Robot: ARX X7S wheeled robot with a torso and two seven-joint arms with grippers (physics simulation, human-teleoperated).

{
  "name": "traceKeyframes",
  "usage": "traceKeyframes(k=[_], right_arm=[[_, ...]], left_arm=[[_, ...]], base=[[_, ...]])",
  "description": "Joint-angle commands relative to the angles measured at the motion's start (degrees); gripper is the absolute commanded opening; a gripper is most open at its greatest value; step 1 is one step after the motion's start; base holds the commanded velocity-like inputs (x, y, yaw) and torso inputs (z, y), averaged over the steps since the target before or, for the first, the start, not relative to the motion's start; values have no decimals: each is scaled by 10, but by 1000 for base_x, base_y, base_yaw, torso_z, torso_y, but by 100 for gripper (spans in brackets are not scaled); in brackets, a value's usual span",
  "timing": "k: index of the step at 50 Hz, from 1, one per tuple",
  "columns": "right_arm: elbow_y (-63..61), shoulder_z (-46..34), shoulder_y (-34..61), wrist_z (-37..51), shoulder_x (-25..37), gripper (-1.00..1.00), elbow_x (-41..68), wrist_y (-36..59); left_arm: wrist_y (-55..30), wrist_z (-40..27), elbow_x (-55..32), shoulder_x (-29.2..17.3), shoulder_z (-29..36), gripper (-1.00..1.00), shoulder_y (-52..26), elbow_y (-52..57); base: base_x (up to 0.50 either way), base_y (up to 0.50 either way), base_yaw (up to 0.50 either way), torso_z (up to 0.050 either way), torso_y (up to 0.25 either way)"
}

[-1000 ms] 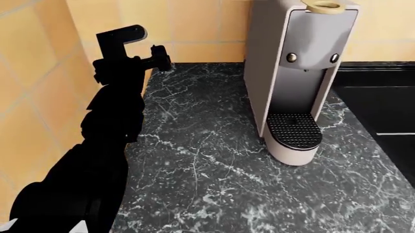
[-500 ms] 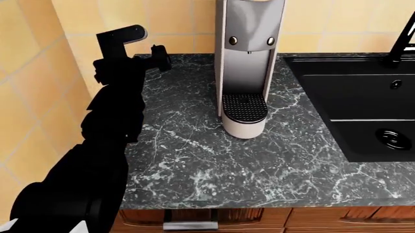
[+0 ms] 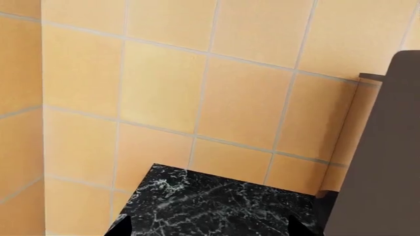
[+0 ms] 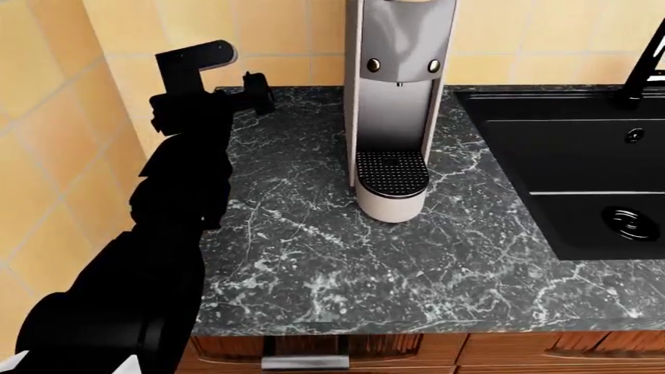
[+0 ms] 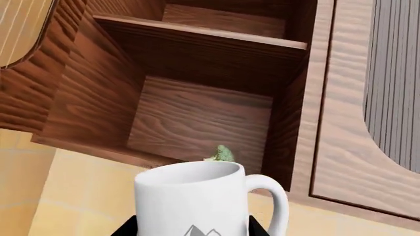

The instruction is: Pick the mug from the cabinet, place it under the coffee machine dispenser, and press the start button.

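The white mug, with a grey mountain logo and its loop handle to one side, shows only in the right wrist view. My right gripper is shut on it, a dark finger on each side, below the open wooden cabinet. The silver-grey coffee machine dispenser stands at the back of the counter, its black drip tray bare, with two round buttons on its head. My left gripper hovers open near the wall, left of the machine, with nothing between its fingertips.
A black sink with a faucet lies right of the machine. The dark marble counter ends at a tiled wall on the left. A small green item shows behind the mug's rim on the cabinet shelf.
One second ago the view sat closer and further left; it has since shifted so the machine stands mid-frame and the sink shows. Nothing differs over the last half second.
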Motion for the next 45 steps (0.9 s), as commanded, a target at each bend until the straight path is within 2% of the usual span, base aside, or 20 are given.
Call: traceKeyframes(k=[1, 16, 33, 45], right_arm=[[-48, 16, -62, 6, 44, -100, 8, -13], [-106, 22, -107, 24, 82, -100, 26, -27], [-262, 55, -278, 59, 171, -100, 43, -111], [-307, 78, -357, 50, 217, -100, 21, -144]], left_arm=[[1, 2, -3, 0, 5, 100, 1, 0], [1, 3, -5, 0, 10, 100, 0, 0], [6, 0, -6, 0, 15, 100, 1, -2], [4, -1, -8, 0, 19, 100, 2, 2]], base=[[0, 0, 0, 0, 0], [0, 0, 0, 0, 0], [0, 0, 0, 0, 0], [0, 0, 0, 0, 0]])
